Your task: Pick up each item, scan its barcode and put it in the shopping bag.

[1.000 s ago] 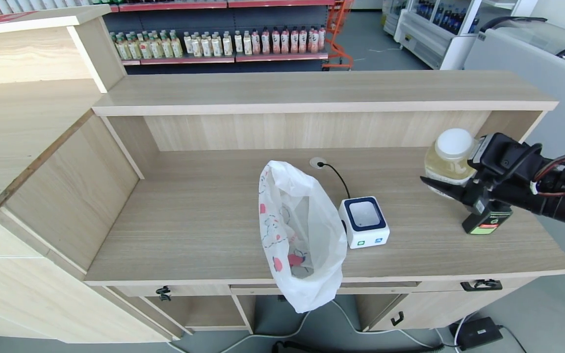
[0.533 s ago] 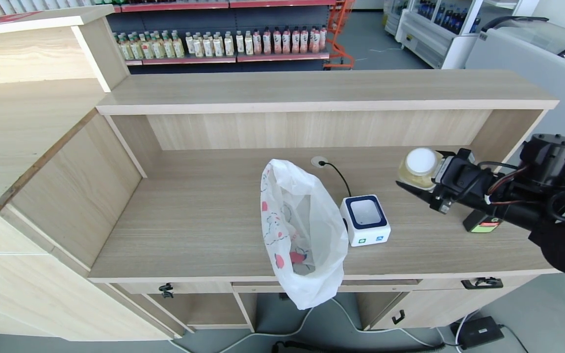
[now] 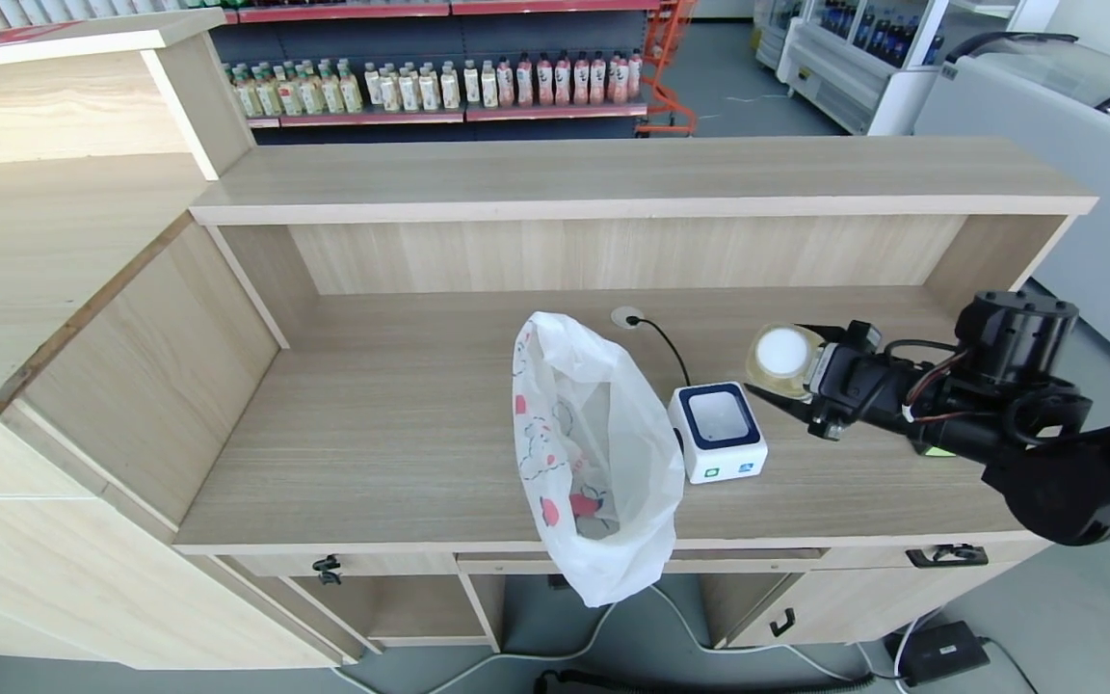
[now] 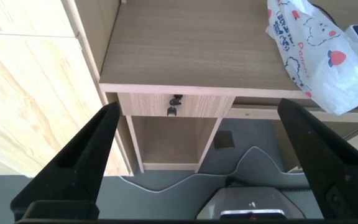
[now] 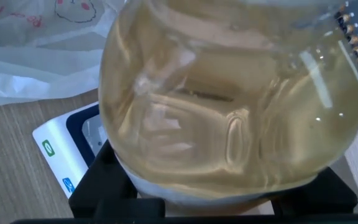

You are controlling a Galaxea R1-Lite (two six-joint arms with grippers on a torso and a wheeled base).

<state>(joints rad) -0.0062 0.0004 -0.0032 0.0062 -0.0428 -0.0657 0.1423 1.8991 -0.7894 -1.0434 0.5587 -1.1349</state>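
A clear bottle (image 3: 782,358) of pale yellow liquid with a white cap hangs just right of the white scanner (image 3: 717,432), with my right gripper (image 3: 779,378) shut on it. In the right wrist view the bottle (image 5: 229,106) looms close, with the scanner (image 5: 73,143) and the bag (image 5: 36,50) beyond it. The white shopping bag (image 3: 594,453) with red prints stands open left of the scanner and droops over the counter's front edge. My left gripper (image 4: 194,155) is open, holding nothing, above counter (image 4: 185,56) height.
A black cable (image 3: 663,349) runs from the scanner to a hole in the counter. A dark item with a green label (image 3: 938,449) sits behind my right arm. A raised shelf (image 3: 613,173) backs the counter. A drawer with a key (image 4: 175,106) lies below the front edge.
My right arm has carried the bottle leftward from the counter's right end to beside the scanner. The head camera shifted slightly early on.
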